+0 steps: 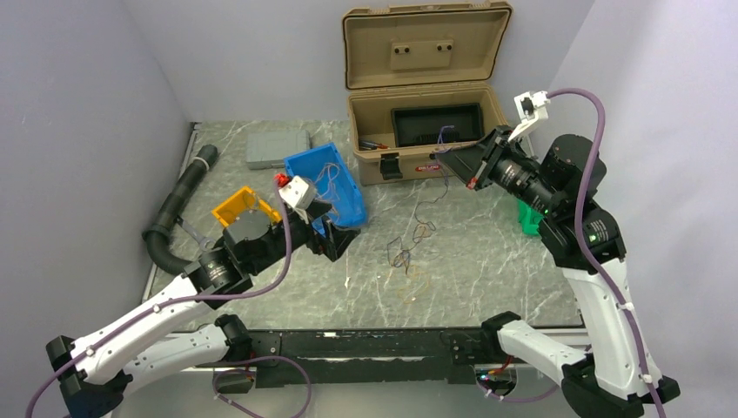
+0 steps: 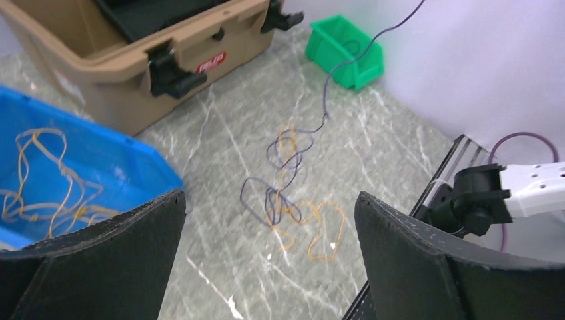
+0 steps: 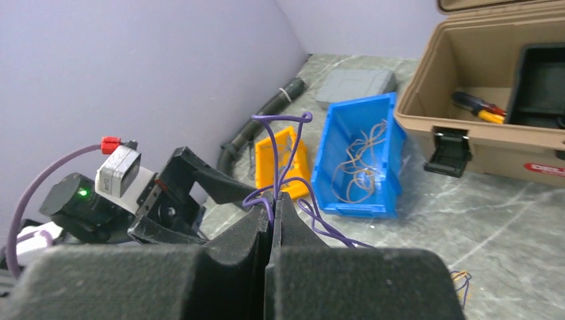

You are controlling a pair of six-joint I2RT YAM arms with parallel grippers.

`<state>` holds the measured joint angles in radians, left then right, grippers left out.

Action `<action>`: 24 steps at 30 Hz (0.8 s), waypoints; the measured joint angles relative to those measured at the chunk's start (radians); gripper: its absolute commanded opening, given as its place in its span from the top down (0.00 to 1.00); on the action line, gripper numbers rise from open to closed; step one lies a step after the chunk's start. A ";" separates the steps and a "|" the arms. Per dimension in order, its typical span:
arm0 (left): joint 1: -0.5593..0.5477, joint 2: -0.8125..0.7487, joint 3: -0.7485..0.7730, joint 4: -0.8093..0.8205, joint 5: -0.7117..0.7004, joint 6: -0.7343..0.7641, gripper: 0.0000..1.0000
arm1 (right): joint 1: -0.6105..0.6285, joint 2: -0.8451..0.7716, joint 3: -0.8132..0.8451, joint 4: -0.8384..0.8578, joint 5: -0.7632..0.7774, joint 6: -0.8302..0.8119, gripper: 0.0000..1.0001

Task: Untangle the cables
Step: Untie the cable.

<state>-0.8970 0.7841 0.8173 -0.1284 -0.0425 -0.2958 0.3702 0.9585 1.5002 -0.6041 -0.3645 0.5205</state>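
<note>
The right gripper [image 3: 273, 200] is clenched on a purple wire [image 3: 280, 143] and held high before the case [image 1: 422, 48]. The strand runs down to the tangle [image 1: 409, 251] on the table, where purple and orange loops are not yet separated. Loose strands lie in the blue bin [image 1: 350, 198]. The left gripper [image 2: 270, 200] hovers high beside it, jaws spread, empty.

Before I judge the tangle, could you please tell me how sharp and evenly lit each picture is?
Top external view: even, soft light, no glare, but the cables are faint against the marbled table. Left wrist view: they look slightly smeared, framed by the open left end effector. Right wrist view: the shut right end effector looks soft, while the purple wire it pinches is crisp.
</note>
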 measured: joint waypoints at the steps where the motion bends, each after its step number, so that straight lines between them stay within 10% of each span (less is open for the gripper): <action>1: 0.000 0.004 0.000 0.026 0.010 0.008 0.01 | 0.000 0.005 0.003 0.016 -0.014 0.015 1.00; 24: -0.001 0.558 0.148 0.541 0.243 0.092 0.01 | 0.000 0.060 0.003 0.224 -0.165 0.230 1.00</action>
<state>-0.8978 1.3426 0.9657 0.4126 0.2001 -0.2043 0.3702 1.0187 1.5036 -0.3805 -0.5293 0.7506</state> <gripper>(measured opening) 0.994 0.010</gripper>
